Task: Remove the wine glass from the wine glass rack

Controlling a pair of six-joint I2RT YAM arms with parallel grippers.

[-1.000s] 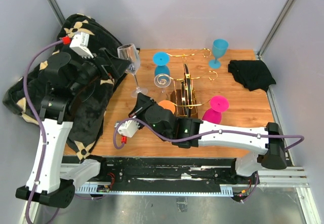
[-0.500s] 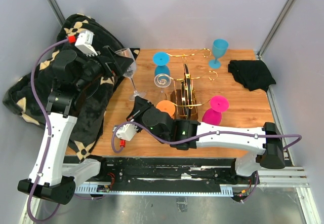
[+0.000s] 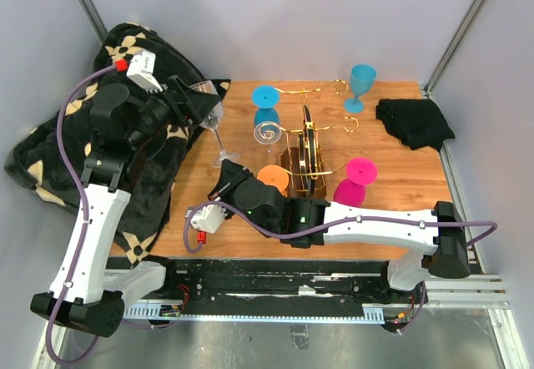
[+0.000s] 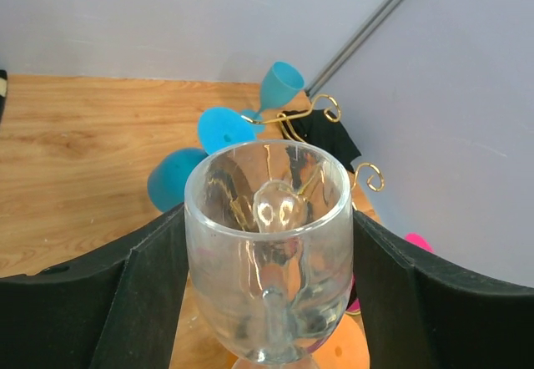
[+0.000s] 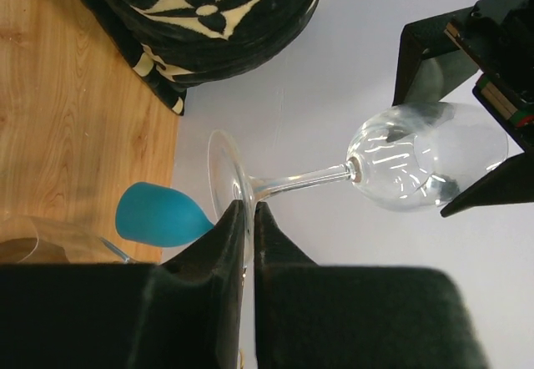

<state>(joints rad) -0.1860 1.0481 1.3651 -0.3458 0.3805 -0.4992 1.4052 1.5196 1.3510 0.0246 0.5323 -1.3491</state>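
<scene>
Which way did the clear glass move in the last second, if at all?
Yes. The clear glass, in the left pincer, shifted slightly left, away from the gold rack toward the blanket.

Overhead camera and both wrist close-ups share the wine glass [image 3: 214, 120] [image 4: 267, 244] [image 5: 421, 169].

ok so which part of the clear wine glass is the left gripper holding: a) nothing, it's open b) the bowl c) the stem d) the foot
b: in the left wrist view the bowl of the clear wine glass sits clamped inside the left gripper.
</scene>
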